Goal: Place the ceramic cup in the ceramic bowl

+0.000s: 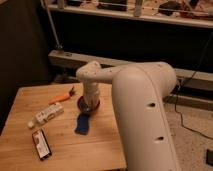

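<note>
Pincer (90, 103) down inside ceramic bowl (81, 106) on table (65, 145); grip state unclear; bowl contents hidden

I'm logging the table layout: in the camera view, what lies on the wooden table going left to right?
White packet → orange carrot → dark-blue oblong thing → ceramic bowl, where the gripper reaches down. The dark packet near the front edge overlaps the white packet in order, so it's left out.
</note>
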Controlling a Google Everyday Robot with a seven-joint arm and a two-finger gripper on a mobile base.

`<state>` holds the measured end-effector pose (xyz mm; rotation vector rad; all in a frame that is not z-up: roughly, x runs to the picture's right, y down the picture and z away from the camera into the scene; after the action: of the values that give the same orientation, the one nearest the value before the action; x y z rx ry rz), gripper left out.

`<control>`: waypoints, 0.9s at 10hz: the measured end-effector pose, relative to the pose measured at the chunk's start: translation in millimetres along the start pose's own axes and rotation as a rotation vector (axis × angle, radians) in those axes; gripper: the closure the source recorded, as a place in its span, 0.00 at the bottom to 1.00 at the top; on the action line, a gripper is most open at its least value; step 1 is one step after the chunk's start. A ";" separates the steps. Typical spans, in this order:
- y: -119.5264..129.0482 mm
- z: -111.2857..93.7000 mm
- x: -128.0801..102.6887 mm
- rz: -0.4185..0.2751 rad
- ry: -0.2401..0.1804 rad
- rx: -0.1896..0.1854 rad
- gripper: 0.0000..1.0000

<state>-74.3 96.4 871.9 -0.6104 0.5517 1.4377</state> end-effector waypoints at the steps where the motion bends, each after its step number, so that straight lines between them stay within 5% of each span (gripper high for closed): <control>1: -3.5 -0.8 0.1 0.020 -0.002 -0.006 0.20; 5: 4.6 -36.3 -10.6 0.061 -0.073 -0.130 0.20; 7: 12.0 -71.1 -11.8 0.044 -0.123 -0.226 0.20; 9: 3.0 -93.9 -5.4 0.047 -0.144 -0.270 0.20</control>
<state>-76.2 28.6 806.6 -0.7030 0.2613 1.6003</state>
